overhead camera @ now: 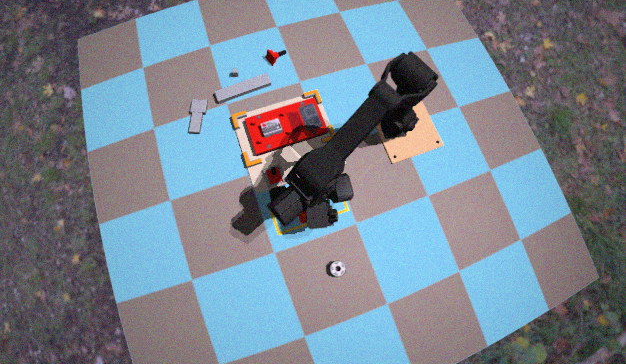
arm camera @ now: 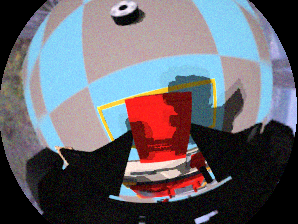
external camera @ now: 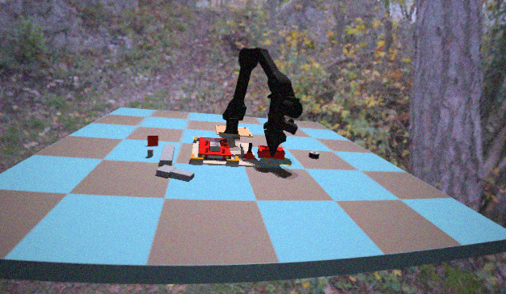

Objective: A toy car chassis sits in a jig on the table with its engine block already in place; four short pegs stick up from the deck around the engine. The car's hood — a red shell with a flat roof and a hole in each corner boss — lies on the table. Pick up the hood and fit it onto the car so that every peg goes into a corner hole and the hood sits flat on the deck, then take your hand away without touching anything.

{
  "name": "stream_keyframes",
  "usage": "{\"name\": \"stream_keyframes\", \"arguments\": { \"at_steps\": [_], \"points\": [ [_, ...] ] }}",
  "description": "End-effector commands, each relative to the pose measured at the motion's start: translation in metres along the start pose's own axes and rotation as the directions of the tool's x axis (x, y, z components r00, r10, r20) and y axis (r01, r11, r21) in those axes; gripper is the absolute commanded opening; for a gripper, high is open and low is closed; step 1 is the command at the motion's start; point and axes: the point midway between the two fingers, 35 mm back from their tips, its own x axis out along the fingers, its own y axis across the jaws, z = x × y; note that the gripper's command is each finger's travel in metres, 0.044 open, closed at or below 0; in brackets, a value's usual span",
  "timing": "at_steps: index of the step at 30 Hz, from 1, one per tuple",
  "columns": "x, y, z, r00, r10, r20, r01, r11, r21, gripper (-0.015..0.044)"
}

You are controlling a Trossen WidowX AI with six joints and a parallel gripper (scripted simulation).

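Note:
The red hood [overhead camera: 303,217] [external camera: 264,152] [arm camera: 160,112] lies on the table within the yellow outline. My gripper [external camera: 273,154] [arm camera: 161,129] is pointed down at it, open, with one finger at each side of the hood. Contact cannot be told; the top view hides the fingertips. The red chassis [overhead camera: 275,145] [external camera: 222,154] sits in the cream jig [overhead camera: 242,139] with orange corners. The grey engine block [overhead camera: 271,127] [external camera: 215,145] is on its deck, with short dark pegs around it.
A red piece with a black stem [overhead camera: 274,175] [external camera: 249,155] stands between jig and hood. A wheel [overhead camera: 332,269] [external camera: 314,155] lies beyond the hood. A grey bar [overhead camera: 242,89] [external camera: 167,154], a stepped grey piece [overhead camera: 198,116] [external camera: 182,174] and another red piece [overhead camera: 271,57] [external camera: 153,140] lie past the jig.

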Motion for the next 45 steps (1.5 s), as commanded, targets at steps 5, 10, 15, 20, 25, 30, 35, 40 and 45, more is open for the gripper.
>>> {"name": "stream_keyframes", "arguments": {
  "at_steps": [5, 10, 15, 20, 25, 30, 35, 40, 45],
  "points": [
    [0.0, 0.0, 0.0, 1.0, 0.0, 0.0, 0.0, 1.0, 0.0, 0.0302],
    [0.0, 0.0, 0.0, 1.0, 0.001, 0.0, -0.001, 1.0, 0.0, 0.0249],
    [-0.004, 0.0, 0.0, 1.0, 0.001, 0.0, -0.001, 1.0, 0.0, 0.0117],
    [-0.012, 0.0, 0.0, 1.0, 0.001, 0.0, -0.001, 1.0, 0.0, 0.0],
    [-0.025, 0.0, 0.0, 1.0, 0.001, 0.0, -0.001, 1.0, 0.0, 0.0],
    [-0.038, 0.0, 0.0, 1.0, 0.001, 0.0, -0.001, 1.0, 0.0, 0.0],
    [-0.054, 0.0, 0.0, 1.0, 0.001, 0.0, -0.001, 1.0, 0.0, 0.0],
    [-0.069, 0.0, 0.0, 1.0, 0.001, 0.0, -0.001, 1.0, 0.0, 0.0],
    [-0.083, 0.0, 0.0, 1.0, 0.001, 0.0, -0.001, 1.0, 0.0, 0.0]
  ]
}}
